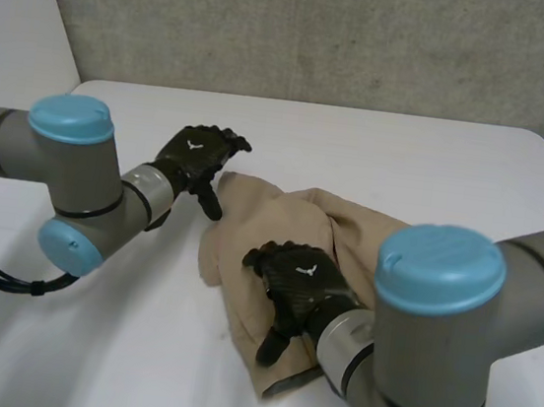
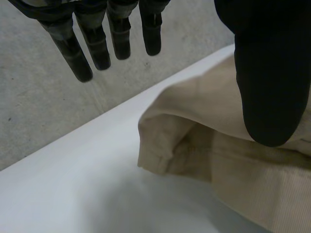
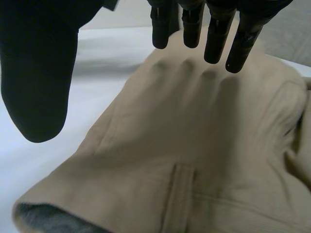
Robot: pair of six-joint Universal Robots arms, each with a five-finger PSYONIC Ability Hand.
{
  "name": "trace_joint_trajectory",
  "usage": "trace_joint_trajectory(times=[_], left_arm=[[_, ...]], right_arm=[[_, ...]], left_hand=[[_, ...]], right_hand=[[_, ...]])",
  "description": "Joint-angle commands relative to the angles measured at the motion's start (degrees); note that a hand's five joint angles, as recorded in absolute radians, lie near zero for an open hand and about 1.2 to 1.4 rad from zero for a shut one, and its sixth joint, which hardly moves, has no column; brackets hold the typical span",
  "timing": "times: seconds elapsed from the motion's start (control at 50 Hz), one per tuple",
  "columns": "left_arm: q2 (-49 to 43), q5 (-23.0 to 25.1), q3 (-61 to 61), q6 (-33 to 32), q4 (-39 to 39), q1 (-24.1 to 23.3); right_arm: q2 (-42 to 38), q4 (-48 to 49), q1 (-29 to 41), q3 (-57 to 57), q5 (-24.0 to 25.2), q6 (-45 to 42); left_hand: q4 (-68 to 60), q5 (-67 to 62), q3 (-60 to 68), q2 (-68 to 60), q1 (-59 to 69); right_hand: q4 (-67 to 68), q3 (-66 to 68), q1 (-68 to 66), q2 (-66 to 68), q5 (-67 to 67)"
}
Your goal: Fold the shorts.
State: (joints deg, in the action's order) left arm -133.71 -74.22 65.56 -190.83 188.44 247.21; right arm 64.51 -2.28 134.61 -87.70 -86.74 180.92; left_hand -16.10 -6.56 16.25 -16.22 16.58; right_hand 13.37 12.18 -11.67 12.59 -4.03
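Observation:
The tan shorts (image 1: 279,224) lie bunched on the white table (image 1: 378,147), with folds piled toward the right. My left hand (image 1: 196,159) hovers at the far left corner of the cloth, fingers straight and thumb pointing down beside the edge, holding nothing. In the left wrist view its fingers (image 2: 97,39) hang above the table past a folded corner of the shorts (image 2: 165,141). My right hand (image 1: 297,281) hovers over the middle of the shorts, open. The right wrist view has its fingers (image 3: 209,29) straight, just above the flat cloth (image 3: 194,145).
A grey concrete wall (image 1: 323,31) rises behind the table's far edge. Bare tabletop lies left of the shorts and beyond them. A dark lining (image 3: 43,216) peeks out at a hem under my right palm.

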Motion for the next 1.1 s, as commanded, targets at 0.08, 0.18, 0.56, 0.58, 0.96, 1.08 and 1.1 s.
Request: trace_joint_trajectory(times=[0.08, 0.18, 0.56, 0.58, 0.96, 1.08, 1.1], left_arm=[[-4.8, -0.7, -3.9, -2.7, 0.1, -1.3], [-5.9, -0.8, -4.9, -2.8, 0.2, -1.6], [2.8, -6.4, -6.1, -2.5, 1.6, -1.6], [3.5, -7.2, -6.9, -2.4, 2.3, -1.5], [19.5, -18.4, -9.9, -2.1, 16.0, -4.3], [20.6, -18.7, 3.5, -2.1, 14.6, -5.5], [20.6, -18.7, 4.9, -2.1, 14.0, -5.7]], right_arm=[[-2.7, 5.4, 3.7, -2.4, -3.1, -3.2], [-5.4, 5.4, 4.9, -2.0, -7.2, -4.4], [2.5, 11.6, -2.7, 3.1, -16.4, -22.9], [2.7, 11.9, -4.0, 4.1, -16.2, -24.8], [3.3, 32.3, -13.3, 27.1, -7.9, -42.8], [3.3, 30.9, -13.5, 18.1, -6.7, -43.2], [3.3, 30.2, -13.6, 17.0, -6.7, -43.3]], left_hand=[[-24.4, -23.9, 24.2, -24.3, 23.9], [-32.9, -32.5, 32.8, -32.8, 32.5], [-63.9, -63.4, 63.8, -63.8, 63.4], [-63.9, -63.4, 63.8, -63.8, 63.4], [-63.9, -63.4, 63.8, -63.8, 63.4], [-63.9, -63.4, 63.8, -63.8, 63.4], [-63.9, -63.4, 63.8, -63.8, 63.4]], right_hand=[[0.6, 1.8, -2.3, 1.4, 0.1], [2.6, 3.8, -4.3, 3.4, -1.9], [66.6, 67.8, -68.3, 67.4, -66.0], [66.6, 67.8, -68.3, 67.4, -66.0], [66.6, 67.8, -68.3, 67.4, -66.0], [66.6, 67.8, -68.3, 67.4, -66.0], [66.6, 67.8, -68.3, 67.4, -66.0]])
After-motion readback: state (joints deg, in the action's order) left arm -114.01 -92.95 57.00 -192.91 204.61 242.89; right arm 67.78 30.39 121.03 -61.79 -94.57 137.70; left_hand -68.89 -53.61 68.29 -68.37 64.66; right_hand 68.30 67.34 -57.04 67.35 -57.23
